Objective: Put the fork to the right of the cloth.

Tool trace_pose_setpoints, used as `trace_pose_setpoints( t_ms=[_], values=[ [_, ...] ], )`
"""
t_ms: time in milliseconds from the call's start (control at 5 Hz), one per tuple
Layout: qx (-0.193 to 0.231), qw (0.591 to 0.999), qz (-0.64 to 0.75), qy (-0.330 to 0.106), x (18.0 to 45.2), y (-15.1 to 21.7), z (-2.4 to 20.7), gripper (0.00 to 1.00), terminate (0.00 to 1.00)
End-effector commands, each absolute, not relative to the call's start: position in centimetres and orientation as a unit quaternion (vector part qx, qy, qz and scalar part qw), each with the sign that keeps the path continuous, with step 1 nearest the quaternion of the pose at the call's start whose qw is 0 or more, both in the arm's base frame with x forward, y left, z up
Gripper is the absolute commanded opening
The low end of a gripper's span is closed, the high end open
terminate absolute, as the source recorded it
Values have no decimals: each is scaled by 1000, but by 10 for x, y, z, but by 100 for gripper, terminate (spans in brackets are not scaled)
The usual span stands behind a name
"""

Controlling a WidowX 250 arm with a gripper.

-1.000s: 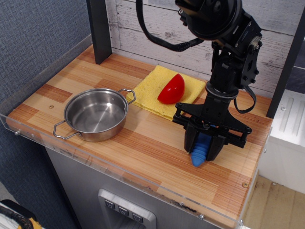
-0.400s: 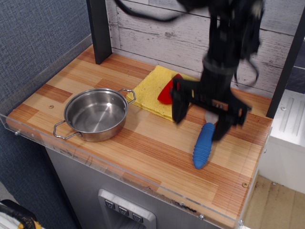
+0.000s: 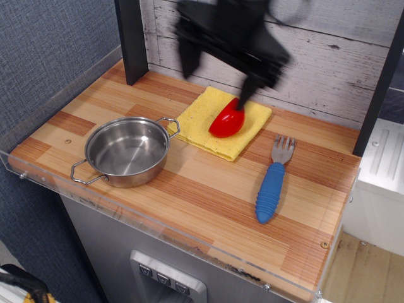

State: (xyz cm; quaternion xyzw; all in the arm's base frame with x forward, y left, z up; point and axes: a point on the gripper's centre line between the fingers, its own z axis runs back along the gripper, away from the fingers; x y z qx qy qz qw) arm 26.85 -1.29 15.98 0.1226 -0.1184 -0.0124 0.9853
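The fork (image 3: 271, 184) lies free on the table (image 3: 202, 189) just right of the cloth (image 3: 222, 122), so the task looks done, while the blurred end effector (image 3: 218, 60) hangs spread open and empty near the back edge

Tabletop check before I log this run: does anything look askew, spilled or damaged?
Nothing stands out. The fork lies flat on the wood right of the cloth, a red half-round piece sits on the cloth, and the pan stands upright and empty.
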Motion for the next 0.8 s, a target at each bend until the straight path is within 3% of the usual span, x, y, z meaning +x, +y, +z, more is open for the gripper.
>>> trace_pose_setpoints(
  t_ms=[0, 200, 400, 600],
  values=[
    [87, 993, 24, -75, 245, 28, 139, 100, 0],
    [53, 996, 8, -64, 247, 27, 133, 100, 0],
    [53, 996, 8, -64, 247, 27, 133, 100, 0],
    [53, 996, 8, -64, 247, 27, 133, 100, 100]
  ],
)
